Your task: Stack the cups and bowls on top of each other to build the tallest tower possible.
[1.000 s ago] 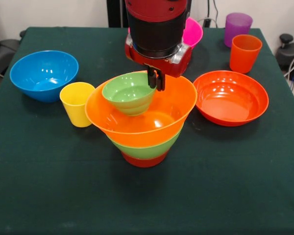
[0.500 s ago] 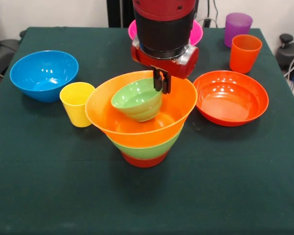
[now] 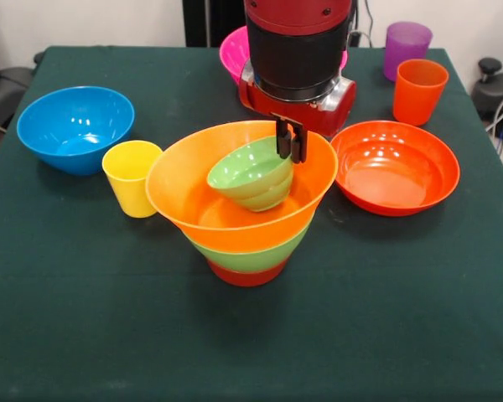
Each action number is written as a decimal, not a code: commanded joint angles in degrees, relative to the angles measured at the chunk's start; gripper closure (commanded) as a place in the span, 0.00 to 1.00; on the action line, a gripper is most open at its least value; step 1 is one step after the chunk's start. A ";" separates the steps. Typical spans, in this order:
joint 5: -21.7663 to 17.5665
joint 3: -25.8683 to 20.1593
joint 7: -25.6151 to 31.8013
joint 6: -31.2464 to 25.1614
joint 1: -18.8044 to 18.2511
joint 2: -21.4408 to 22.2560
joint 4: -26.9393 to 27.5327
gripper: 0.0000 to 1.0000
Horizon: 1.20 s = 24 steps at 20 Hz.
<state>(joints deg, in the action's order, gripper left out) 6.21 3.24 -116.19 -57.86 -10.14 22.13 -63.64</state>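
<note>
Left to right on the table [image 3: 84, 318]: blue bowl [image 3: 74, 127] far left, upright, empty. Just beside it, yellow cup [image 3: 132, 177], upright, close to the tower's rim, contact unclear.

Centre: the tower [image 3: 245, 226], small red-orange bowl [image 3: 246, 274] at the base, medium green bowl [image 3: 248, 255] nested in it, large yellow-orange bowl [image 3: 235, 197] on top. Inside that bowl hangs the small ribbed green bowl [image 3: 251, 174], tilted, mouth facing left, held by its right rim. Whether its underside touches the big bowl's inner wall I can't tell.

The gripper [image 3: 290, 141] comes from above, jaws nearly closed, pinching that thin rim, one finger inside, one outside.

Behind the arm: large pink bowl [image 3: 236, 50], mostly hidden. Right: shallow orange bowl [image 3: 394, 166], empty, near the tower. Far right back: orange cup [image 3: 419, 88] and purple cup [image 3: 407, 46], upright, close together.

Handling, judged: glossy thin plastic, so light, stiff, slippery. A rim pinch lets the bowl swing and tilt, as here. Release low so it settles level. The tower stands on a narrow base with the widest bowl on top, so a sideways nudge could topple it. Cups: grip the wall at the rim, same way.
</note>
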 commanded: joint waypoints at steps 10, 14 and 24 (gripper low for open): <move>-1.44 -1.08 -5.64 3.23 1.38 0.42 -4.11 1.00; -1.28 -1.25 -5.44 4.21 1.35 -0.04 -3.75 1.00; -1.78 -1.98 -2.93 8.22 0.35 -0.70 -3.55 1.00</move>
<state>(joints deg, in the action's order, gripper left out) 6.17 4.83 -116.19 -54.15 -10.05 22.08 -63.64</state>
